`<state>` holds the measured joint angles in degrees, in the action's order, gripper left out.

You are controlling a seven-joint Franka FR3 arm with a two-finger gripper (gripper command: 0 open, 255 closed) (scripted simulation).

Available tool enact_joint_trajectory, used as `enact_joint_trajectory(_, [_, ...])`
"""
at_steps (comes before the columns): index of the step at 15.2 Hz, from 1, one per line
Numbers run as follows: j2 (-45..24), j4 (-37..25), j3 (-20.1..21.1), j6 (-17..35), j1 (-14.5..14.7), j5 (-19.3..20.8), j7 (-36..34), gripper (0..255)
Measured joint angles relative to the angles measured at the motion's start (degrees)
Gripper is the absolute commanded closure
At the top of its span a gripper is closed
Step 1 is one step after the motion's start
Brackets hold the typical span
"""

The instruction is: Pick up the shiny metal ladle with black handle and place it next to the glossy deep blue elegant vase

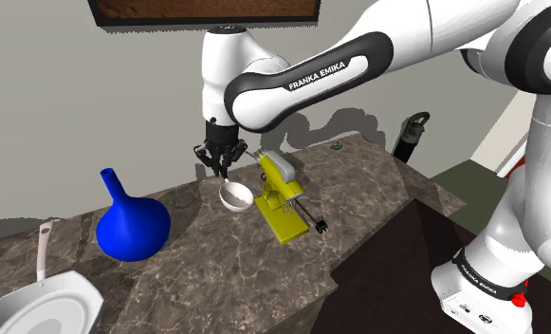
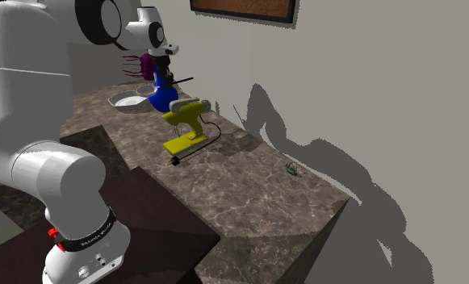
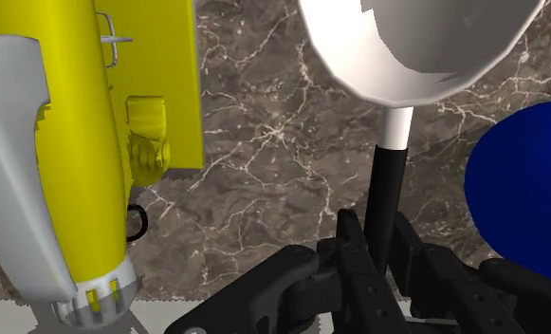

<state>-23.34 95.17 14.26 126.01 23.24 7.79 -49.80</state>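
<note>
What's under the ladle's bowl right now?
Beside the ladle, dark marbled countertop shows, between the yellow mixer and blue vase. The patch directly beneath its bowl is covered.

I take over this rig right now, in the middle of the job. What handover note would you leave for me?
Hand: shut on the ladle, clasping its black handle; the bowl points away from the hand.
Where: the ladle is between the blue vase and the yellow mixer, over the marble counter. I cannot tell if the bowl touches the counter.
Done: the grasp.
Left: carry the ladle to the vase, set it down beside it, open the hand.
</note>
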Motion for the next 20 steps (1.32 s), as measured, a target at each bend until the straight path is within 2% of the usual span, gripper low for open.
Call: enact_joint_trajectory(20, [-7.3, 4.8, -1.5, 11.9, 0.9, 2.6, -1.8, 255])
